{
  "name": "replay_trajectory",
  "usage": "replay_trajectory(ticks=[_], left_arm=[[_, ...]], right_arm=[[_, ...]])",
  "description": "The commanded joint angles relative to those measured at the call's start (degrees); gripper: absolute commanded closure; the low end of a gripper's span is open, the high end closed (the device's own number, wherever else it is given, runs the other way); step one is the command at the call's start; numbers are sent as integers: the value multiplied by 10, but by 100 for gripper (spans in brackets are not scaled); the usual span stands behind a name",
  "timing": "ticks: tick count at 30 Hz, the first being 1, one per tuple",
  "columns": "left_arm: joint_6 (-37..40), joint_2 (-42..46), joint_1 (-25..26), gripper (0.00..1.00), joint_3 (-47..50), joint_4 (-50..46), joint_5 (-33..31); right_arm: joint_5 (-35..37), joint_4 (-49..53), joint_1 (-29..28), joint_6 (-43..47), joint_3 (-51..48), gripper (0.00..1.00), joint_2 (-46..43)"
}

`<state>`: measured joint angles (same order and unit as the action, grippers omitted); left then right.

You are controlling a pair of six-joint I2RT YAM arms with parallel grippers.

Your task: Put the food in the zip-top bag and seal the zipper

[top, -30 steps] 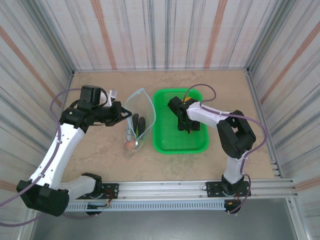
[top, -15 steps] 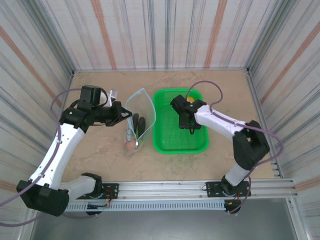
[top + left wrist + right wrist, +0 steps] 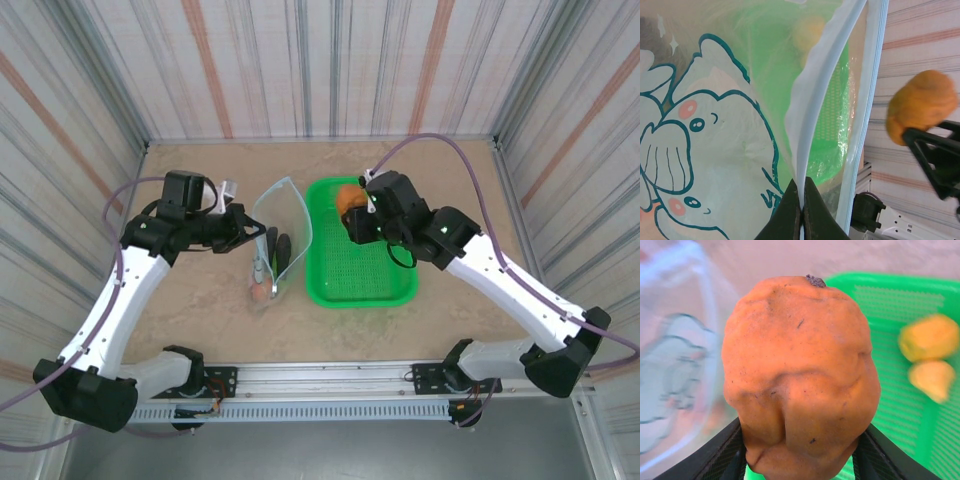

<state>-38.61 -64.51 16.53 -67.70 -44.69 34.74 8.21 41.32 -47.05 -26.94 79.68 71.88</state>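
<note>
Pinching the orange round fruit between its fingers, the right gripper hangs over the green basket's far left corner. Two yellow fruits lie in the basket. Just left of the basket stands the zip-top bag, mouth gaping, dark vegetables inside. The left gripper, pressed together, nips its zipper edge on the side away from the basket.

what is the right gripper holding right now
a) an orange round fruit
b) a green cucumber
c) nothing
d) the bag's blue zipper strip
a: in the right wrist view the orange round fruit is clamped between the black fingers of the right gripper, with the green basket behind it.
</note>
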Motion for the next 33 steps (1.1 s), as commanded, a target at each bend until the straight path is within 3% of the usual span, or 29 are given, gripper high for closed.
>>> replay_trajectory(ticks=[1,10,25,33], left_arm=[[7,-6,4,100,-13,-3,9],[7,-9,6,100,-25,-9,6],[14,-15,7,100,-48,-19,4],[14,-16,7,100,-41,-18,0]], right_arm=[[-51,-42,-37,46,62,48,15],[7,31,-92,55,213,47,182],[18,131,-96,-15,293,45,329],[42,171,-99,-29,329,29,356]])
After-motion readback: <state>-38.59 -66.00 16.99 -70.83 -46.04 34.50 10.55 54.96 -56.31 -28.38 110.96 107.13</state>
